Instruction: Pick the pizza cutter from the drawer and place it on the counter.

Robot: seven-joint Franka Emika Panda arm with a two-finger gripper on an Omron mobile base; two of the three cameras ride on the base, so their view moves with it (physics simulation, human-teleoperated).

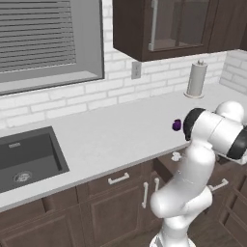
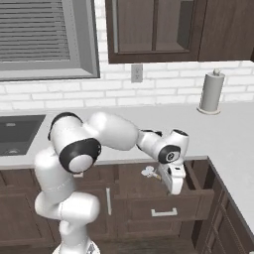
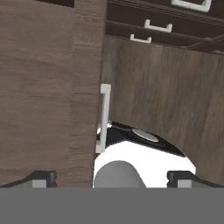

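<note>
The drawer [image 2: 196, 174] stands pulled out below the counter [image 2: 144, 118]. Inside it, at its left end, lies the pizza cutter [image 2: 149, 172], silvery wheel to the left and tan handle to the right. Its wheel also peeks out beside the arm as the pizza cutter [image 1: 176, 156]. My gripper [image 2: 175, 191] hangs over the drawer, pointing down, just right of the cutter and apart from it. In the hand view my gripper [image 3: 111, 178] is open, its fingertips [image 3: 42, 177] far apart with nothing between them. That view looks down along brown wood panels; the cutter is out of it.
A small purple roundish object [image 1: 176, 125] sits on the counter [image 1: 111, 135] near its front edge. A paper towel roll [image 2: 212, 92] stands at the back right. The dark sink [image 1: 26, 157] is inset at the left. Wall cabinets [image 2: 163, 30] hang overhead. A white bar handle [image 3: 104, 118] shows in the hand view.
</note>
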